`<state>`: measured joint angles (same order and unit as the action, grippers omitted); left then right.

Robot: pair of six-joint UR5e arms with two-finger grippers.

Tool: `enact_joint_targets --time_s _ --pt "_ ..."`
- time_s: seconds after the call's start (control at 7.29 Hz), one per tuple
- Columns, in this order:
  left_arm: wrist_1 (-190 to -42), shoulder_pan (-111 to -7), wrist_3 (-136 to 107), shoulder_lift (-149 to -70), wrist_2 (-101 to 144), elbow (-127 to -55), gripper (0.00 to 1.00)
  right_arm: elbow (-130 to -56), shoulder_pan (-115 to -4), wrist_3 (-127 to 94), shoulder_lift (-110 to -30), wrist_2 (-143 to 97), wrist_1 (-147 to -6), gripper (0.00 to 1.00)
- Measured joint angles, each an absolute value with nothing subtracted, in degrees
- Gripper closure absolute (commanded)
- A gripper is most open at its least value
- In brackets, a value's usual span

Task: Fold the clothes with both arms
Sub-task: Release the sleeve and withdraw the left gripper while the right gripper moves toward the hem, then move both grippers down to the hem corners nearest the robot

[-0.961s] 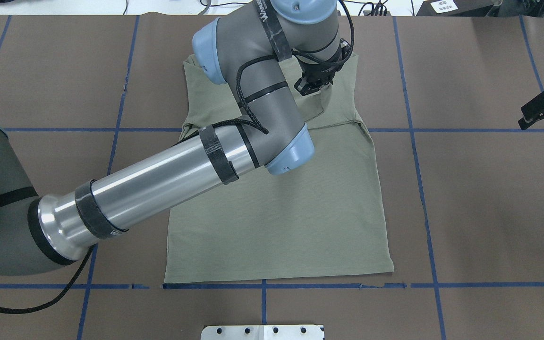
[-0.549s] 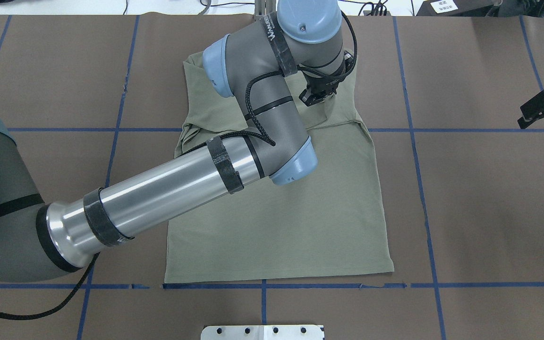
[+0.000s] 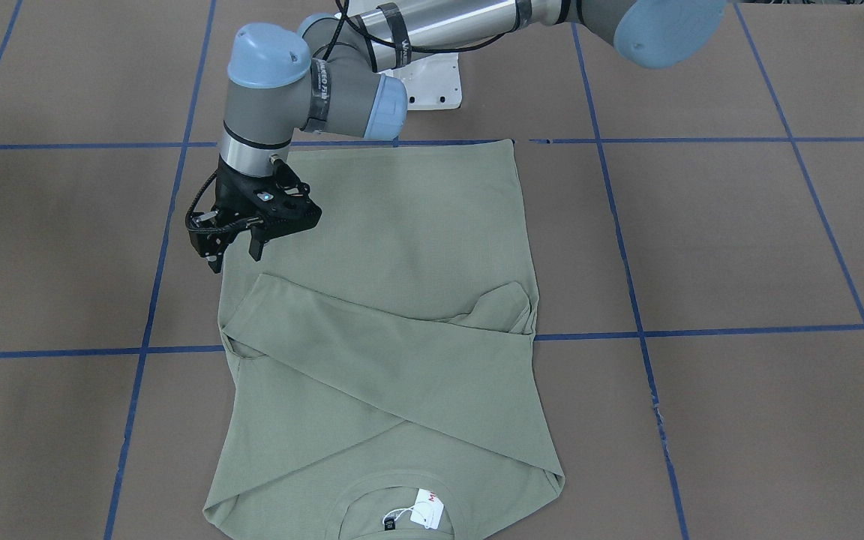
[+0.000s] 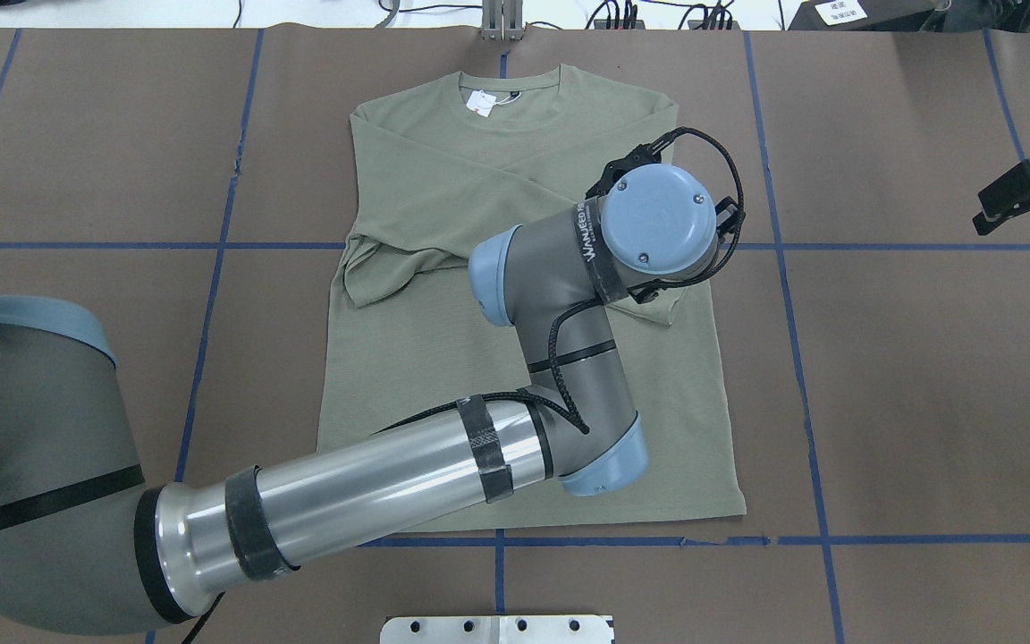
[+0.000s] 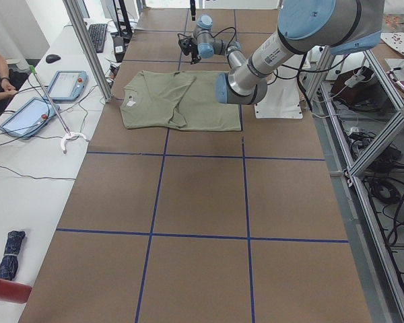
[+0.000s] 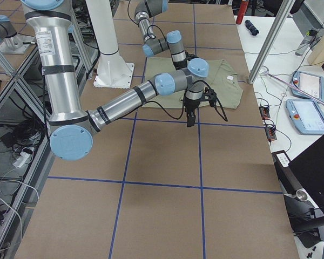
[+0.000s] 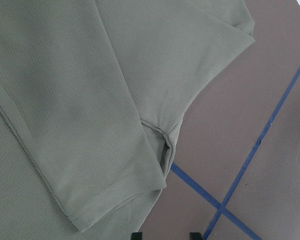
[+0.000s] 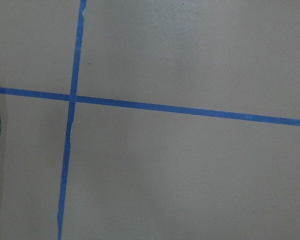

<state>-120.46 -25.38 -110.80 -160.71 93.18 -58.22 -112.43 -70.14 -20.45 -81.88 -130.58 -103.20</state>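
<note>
Sage shirt (image 4: 426, 358) lies flat on the surface (image 4: 908, 385), sleeves (image 3: 372, 337) crossed over its chest. Left gripper (image 3: 235, 259) hovers open, empty, over the shirt's side edge; right gripper (image 4: 1011, 199) hangs well clear of it, whether open I cannot tell. Both should pinch matching corners evenly.

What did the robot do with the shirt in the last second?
The left pincer, which held the sleeve up over the chest, swept it towards the robot and to its right, laid it slanting across the shirt and let go; it now hangs open by the cuff. The shirt's body and the right pincer barely moved.
</note>
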Motion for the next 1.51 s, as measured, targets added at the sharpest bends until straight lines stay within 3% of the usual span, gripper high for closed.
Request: enact_joint_targets --time_s 0.55,1.1,1.51 --pt "-114.4 -30.1 -99.5 -152.3 98.6 -68.2 0.00 -114.4 -68.4 -25.5 -81.8 -131.4 -101.2 0.00" --pt "-99.2 -33.9 -80.6 -128.4 100.2 -101.2 0.00 -117.5 -52.1 -52.6 -82.6 -124.0 -88.4 0.01" --pt "-97.6 -35.0 -75.0 -114.9 100.3 -116.2 0.00 -120.8 -34.2 -70.2 -88.4 -112.5 -78.6 0.01"
